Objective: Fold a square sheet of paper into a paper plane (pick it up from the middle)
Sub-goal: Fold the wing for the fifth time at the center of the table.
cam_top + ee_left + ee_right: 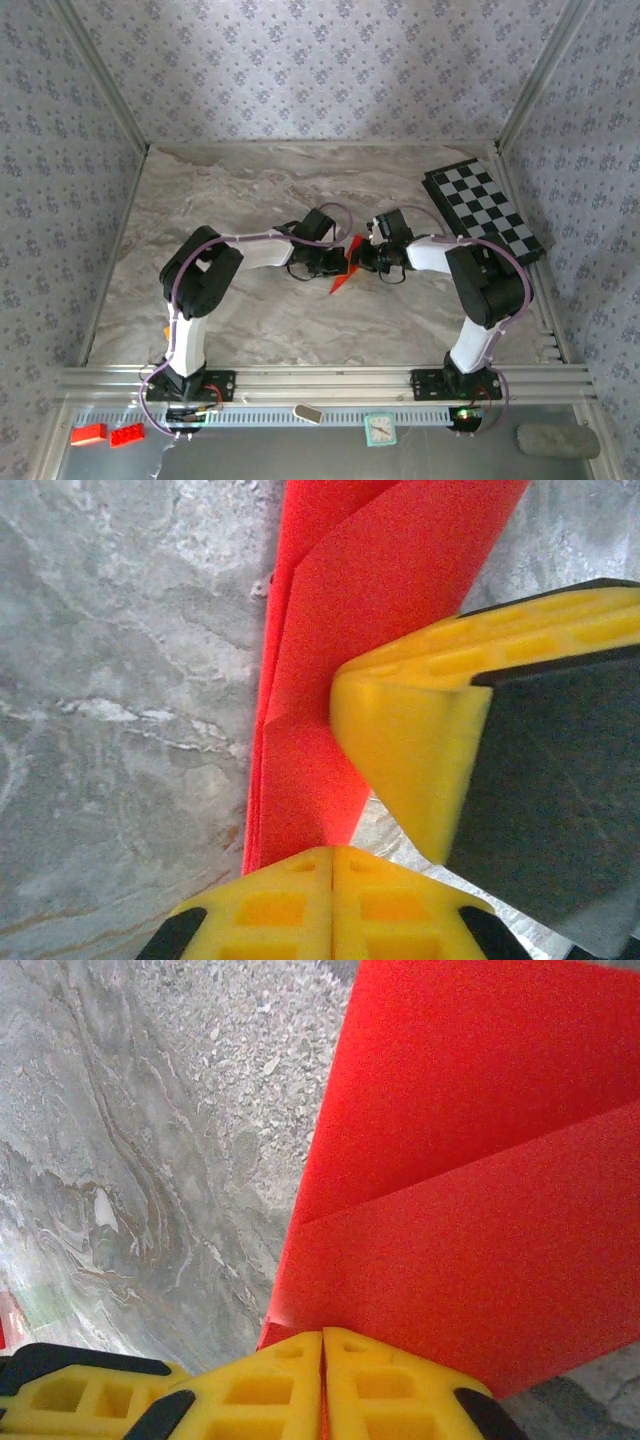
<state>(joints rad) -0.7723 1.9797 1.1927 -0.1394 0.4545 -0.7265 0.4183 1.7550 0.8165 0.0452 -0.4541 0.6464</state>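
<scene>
The folded red paper [344, 272] is seen mid-bench [250, 190], pinched between the two arms. The left fingers [322, 872] are closed on one edge, and the stacked layers are viewed nearly edge-on, running away from the pinch. The right fingers [315, 1355] are closed on the other side, just below a diagonal crease. The two sets of fingers are almost touching.

I work in a lab test booth: my arms [200, 275] are bolted to an aluminium rail [320, 380], flowered wallpaper panels [320, 60] sit in metal framing [100, 75], and a checkerboard [485, 212] lies at the back right of the marble-print table [250, 320].
</scene>
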